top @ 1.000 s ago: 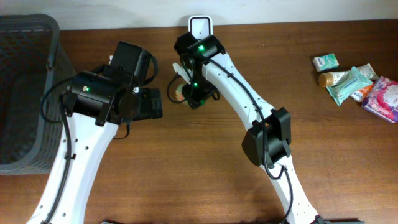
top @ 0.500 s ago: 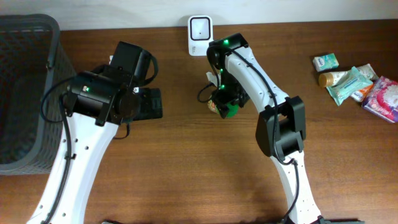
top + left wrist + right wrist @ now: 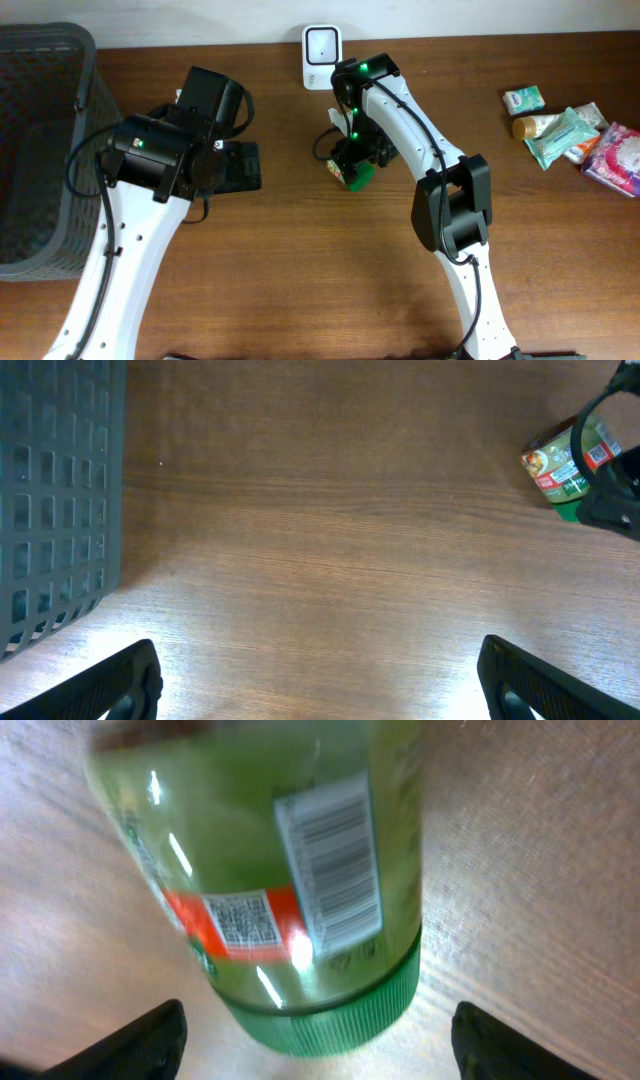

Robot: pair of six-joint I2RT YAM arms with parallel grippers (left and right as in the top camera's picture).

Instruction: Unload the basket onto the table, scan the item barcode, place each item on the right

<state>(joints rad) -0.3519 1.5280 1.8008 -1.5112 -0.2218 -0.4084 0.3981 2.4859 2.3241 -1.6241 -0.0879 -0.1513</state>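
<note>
The item, a jar with a green lid, lies on its side on the wooden table, its white barcode label facing up. My right gripper is open, its fingers well clear on either side of the lid. In the overhead view the jar lies under the right gripper, below the white scanner at the table's back edge. My left gripper is wide open over bare wood, and the jar shows far off to its upper right.
A dark grey basket stands at the left edge, and its wall is close to the left gripper. Several small packets and a bottle lie at the far right.
The right arm carried the jar from in front of the scanner down and to the right, then its jaws opened and let it go. The left arm has not moved.
</note>
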